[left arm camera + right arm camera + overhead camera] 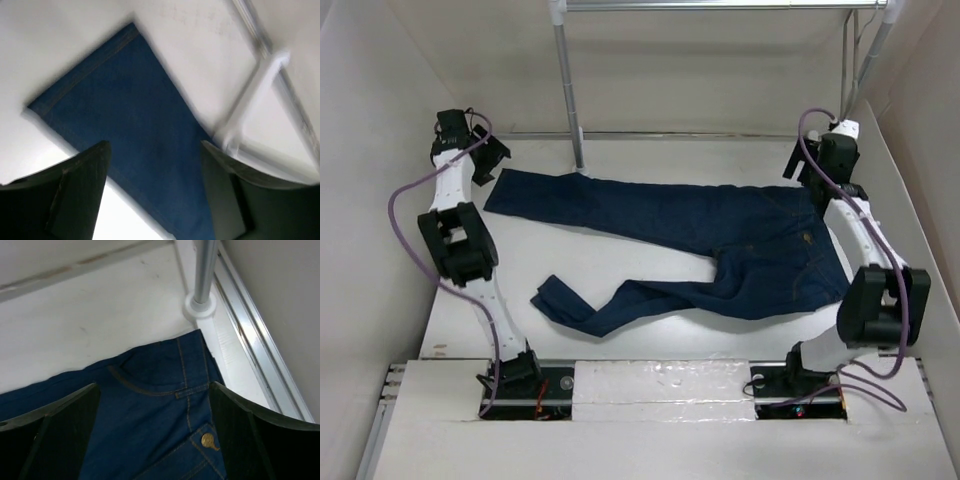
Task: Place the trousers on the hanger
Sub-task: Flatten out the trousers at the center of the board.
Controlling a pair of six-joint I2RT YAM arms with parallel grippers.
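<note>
The trousers point(720, 240) lie flat on the white table, waistband to the right. One leg stretches left and the other is folded toward the front. My left gripper point(490, 160) is open and empty over the far leg's hem point(130, 125), with its fingers point(80, 195) clear of the cloth. My right gripper point(810, 165) is open and empty above the waistband point(165, 390), close to a brass button point(209, 441). The hanger point(849, 60) shows as thin pale wire hanging at the right end of the rail.
A rack stands at the back: a left pole point(568, 90), a right pole point(875, 60) with its foot point(201, 305) just beyond the waistband, and a horizontal rail point(720, 5) on top. White walls close in both sides. A metal track point(260, 350) runs along the right wall.
</note>
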